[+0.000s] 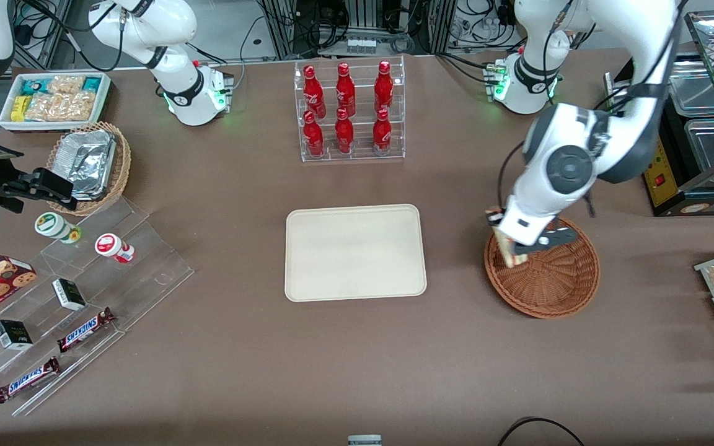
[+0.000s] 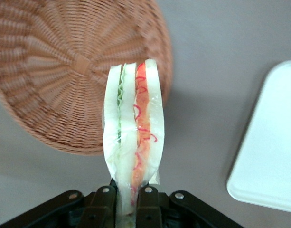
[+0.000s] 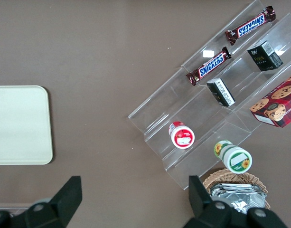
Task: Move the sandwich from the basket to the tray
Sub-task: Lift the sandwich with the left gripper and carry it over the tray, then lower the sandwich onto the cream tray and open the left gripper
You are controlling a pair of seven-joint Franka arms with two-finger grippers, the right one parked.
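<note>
Now gripper (image 2: 127,199) jaws clamp sandwich (image 2: 133,137) above basket (image 1: 543,275) rim, tips partly cut off.

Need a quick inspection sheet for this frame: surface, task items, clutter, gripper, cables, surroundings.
Surface: brown table.
Sandwich: clamped in the gripper, lifted above the basket's rim.
Basket: nothing in it.
Tray: bare.
Clutter: bottle rack, Snickers bars, foil-container basket, snack box.
Gripper: shut on the sandwich, over the basket.
Cables: loop at the table edge nearest the camera.
Surroundings: steel pans toward the working arm's end.
</note>
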